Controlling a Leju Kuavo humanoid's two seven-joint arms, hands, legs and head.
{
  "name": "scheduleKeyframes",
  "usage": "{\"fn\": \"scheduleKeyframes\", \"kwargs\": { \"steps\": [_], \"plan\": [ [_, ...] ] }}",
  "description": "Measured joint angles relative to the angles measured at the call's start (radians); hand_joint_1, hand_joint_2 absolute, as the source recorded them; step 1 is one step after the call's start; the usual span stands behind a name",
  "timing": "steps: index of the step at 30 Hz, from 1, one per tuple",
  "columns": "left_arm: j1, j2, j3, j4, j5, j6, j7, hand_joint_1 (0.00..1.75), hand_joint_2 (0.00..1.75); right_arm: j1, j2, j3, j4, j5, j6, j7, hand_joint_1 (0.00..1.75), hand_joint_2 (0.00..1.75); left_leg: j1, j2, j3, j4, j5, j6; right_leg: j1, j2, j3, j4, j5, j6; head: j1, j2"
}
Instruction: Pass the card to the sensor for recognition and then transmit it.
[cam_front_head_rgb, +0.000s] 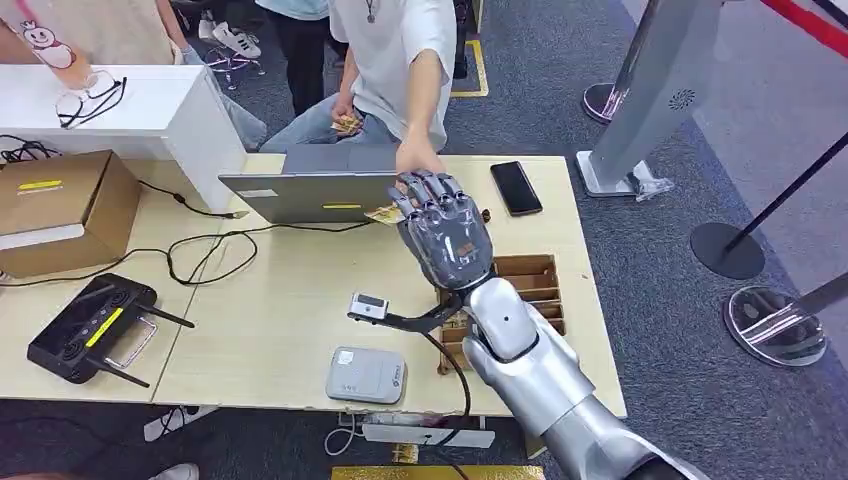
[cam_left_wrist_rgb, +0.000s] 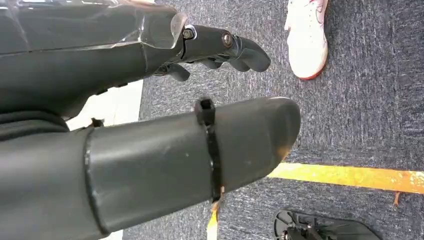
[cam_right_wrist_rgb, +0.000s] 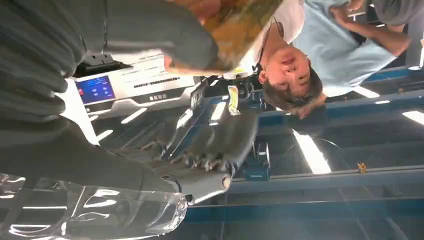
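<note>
I see the bench (cam_front_head_rgb: 280, 310) carrying a grey laptop (cam_front_head_rgb: 310, 196), a wooden tray (cam_front_head_rgb: 532, 280) and the white card sensor (cam_front_head_rgb: 366, 374). My right robot hand (cam_front_head_rgb: 443, 222) is raised over the laptop's edge, pinching the yellowish card (cam_front_head_rgb: 383, 214); a person's hand (cam_front_head_rgb: 416, 158) touches its fingertips. My left robot hand (cam_left_wrist_rgb: 150, 125) hangs above carpet, fingers apart, holding nothing

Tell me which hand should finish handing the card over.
Right. The right hand holds the yellowish card up at the person's hand across the table; the left hand hangs over dark carpet.
</note>
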Motion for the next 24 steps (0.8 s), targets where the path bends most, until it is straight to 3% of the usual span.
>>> {"fn": "scheduleKeyframes", "kwargs": {
  "steps": [24],
  "plan": [
    [-0.002,0.0,0.0,0.0,-0.002,0.0,0.0,0.0,0.0,0.001,0.001,0.0,-0.01,0.014,0.017,0.003,1.75,1.75,0.0,0.0,0.0,0.0,0.0,0.0,0.0,0.0,0.0,0.0,0.0,0.0,0.0,0.0]
  ]
}}
